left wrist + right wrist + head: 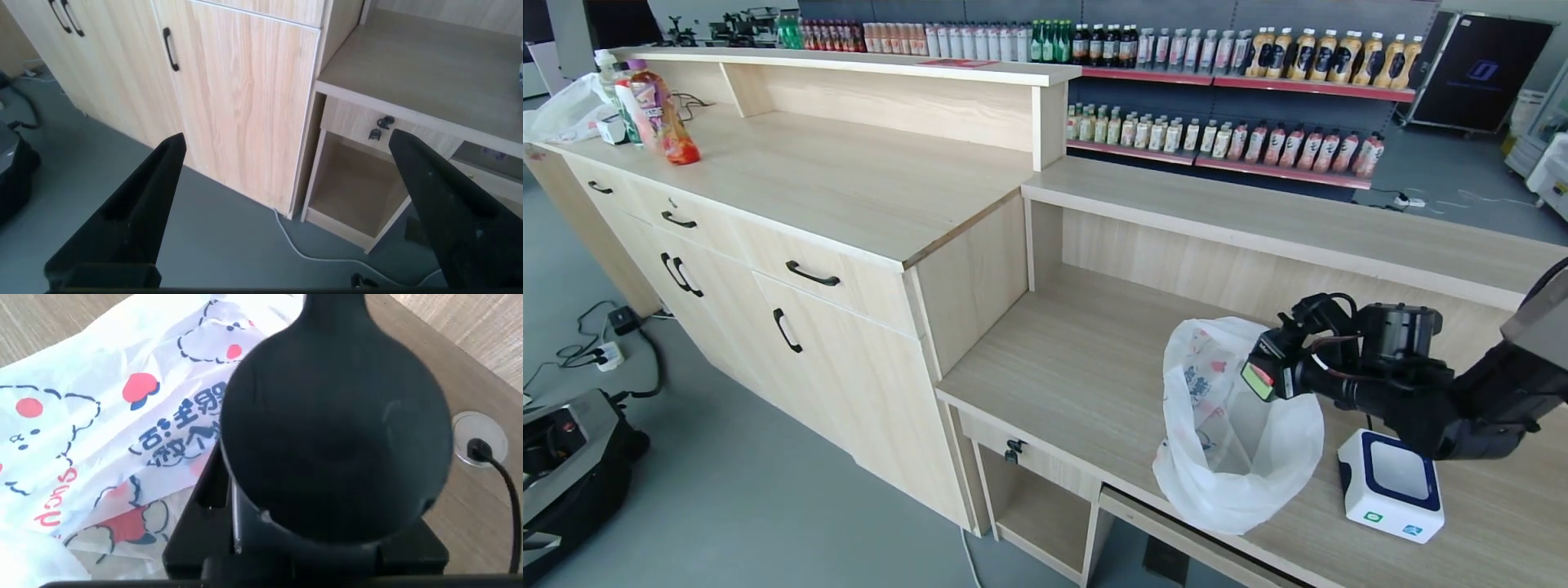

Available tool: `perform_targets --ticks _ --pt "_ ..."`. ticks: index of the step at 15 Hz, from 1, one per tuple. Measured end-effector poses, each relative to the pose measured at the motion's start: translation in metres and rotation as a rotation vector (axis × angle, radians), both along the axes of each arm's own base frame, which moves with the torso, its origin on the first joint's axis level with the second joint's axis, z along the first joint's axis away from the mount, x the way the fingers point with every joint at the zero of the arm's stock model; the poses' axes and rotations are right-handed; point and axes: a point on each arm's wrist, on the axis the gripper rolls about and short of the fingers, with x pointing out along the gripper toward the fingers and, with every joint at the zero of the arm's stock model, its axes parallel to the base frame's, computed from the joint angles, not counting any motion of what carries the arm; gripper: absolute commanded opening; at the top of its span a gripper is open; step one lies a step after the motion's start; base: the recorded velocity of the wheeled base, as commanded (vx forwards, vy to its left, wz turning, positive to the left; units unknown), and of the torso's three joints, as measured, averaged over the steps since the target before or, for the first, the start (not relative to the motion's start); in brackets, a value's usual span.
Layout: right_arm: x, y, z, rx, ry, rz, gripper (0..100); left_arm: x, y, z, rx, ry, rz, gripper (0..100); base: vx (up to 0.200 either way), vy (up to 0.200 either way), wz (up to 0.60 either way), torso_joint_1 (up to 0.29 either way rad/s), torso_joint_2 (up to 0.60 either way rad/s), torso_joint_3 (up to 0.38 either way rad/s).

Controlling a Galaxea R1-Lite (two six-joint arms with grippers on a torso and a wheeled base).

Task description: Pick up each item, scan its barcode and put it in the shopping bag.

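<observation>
Head view first: the right gripper (1276, 363) is clamped on a dark item (1260, 381) with a green-and-red label on its end; the print there is too small to read. Directly under it gapes the shopping bag (1233, 457), thin, crinkly white plastic with blue and red print. Just behind the gripper, under its wrist, sits the scanner (1390, 486), a white box with a dark-framed window and two small stickers on its front. Bag and scanner both stand on a pale wood-grain desk (1078, 367). Well away from the gripper, at the far end of the taller counter (849, 188), stand the waiting bottles (662, 114), and shelves (1217, 49) of drinks line the room behind. In the left wrist view, the left gripper (286, 212) is spread wide and holds nothing, hanging over grey floor (204, 237). Ahead of it are a wood cabinet door (245, 90) with a black handle and an open cubby (359, 184) under a small drawer (384, 126). In the right wrist view, the dark item (335, 433) bulges round and smooth in the grip. Beneath it lies the shopping bag (98, 416), printed with fluffy cartoon shapes, red hearts and blue characters, and a round cable port (472, 445) is set in the desk beside it.
</observation>
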Motion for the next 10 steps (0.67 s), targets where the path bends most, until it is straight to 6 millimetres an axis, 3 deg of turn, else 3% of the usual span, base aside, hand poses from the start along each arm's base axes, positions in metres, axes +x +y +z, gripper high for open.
perform_targets --ticks 5,10 --pt "0.041 0.024 -0.032 0.021 -0.009 0.05 0 0.0 0.0 0.0 0.0 0.0 0.0 100 0.0 0.0 0.0 0.0 0.0 0.0" --pt "0.053 0.028 -0.066 0.009 0.028 0.059 0 0.0 0.0 0.0 0.0 0.0 0.0 100 0.0 0.0 0.0 0.0 0.0 0.0"
